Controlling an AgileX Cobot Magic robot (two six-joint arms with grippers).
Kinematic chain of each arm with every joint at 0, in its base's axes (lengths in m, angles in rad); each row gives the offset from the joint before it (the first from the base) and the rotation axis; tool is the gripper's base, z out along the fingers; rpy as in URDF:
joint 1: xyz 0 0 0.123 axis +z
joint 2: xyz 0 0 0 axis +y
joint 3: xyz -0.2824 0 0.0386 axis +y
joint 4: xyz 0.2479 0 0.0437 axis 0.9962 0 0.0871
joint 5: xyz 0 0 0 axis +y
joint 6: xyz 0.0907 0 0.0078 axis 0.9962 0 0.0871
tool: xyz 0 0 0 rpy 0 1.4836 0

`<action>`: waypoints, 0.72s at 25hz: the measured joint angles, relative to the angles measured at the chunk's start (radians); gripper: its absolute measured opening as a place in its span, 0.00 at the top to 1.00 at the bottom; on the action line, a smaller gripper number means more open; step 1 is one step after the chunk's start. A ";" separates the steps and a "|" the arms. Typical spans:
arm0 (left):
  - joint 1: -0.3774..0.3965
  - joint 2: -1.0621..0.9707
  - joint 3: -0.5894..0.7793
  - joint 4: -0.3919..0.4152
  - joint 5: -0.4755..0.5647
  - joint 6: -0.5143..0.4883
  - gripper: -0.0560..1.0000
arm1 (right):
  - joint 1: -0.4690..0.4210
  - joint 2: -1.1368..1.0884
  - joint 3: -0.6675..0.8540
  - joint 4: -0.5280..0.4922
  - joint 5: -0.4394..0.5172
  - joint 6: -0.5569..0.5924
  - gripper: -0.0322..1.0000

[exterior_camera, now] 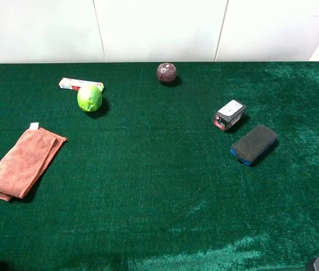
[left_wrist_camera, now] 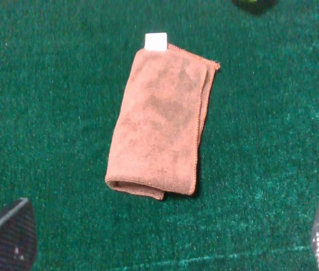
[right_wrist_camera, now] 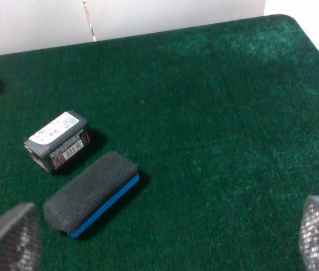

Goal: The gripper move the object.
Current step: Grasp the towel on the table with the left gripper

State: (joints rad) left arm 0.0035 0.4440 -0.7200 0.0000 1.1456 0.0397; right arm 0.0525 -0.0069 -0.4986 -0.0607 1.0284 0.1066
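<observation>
The folded salmon-orange towel (exterior_camera: 21, 164) lies on the left of the green table, its white tag (exterior_camera: 34, 125) at the far end. In the left wrist view the towel (left_wrist_camera: 159, 121) lies flat just ahead of my left gripper (left_wrist_camera: 167, 240), which is open and empty, with one dark finger (left_wrist_camera: 7, 237) at each side. My right gripper (right_wrist_camera: 165, 240) is open and empty too, hovering over the right side near the sponge. In the high view only small bits of both arms show at the bottom corners.
A green lime (exterior_camera: 90, 97) and a small tube box (exterior_camera: 80, 84) lie behind the towel. A dark red ball (exterior_camera: 166, 73) sits at the back middle. A black box (exterior_camera: 228, 114) and a black-and-blue sponge (exterior_camera: 253, 144) lie on the right.
</observation>
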 joint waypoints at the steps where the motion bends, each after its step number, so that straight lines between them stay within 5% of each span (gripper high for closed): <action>1: 0.000 0.035 -0.015 0.000 0.004 0.000 0.01 | 0.000 0.000 0.000 0.000 0.000 0.000 0.30; 18: 0.000 0.470 -0.075 0.022 0.009 -0.015 0.03 | 0.000 0.000 0.000 0.000 0.000 0.000 0.30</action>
State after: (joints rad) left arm 0.0035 0.9144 -0.7951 0.0221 1.1545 0.0242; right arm 0.0525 -0.0069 -0.4986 -0.0607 1.0284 0.1066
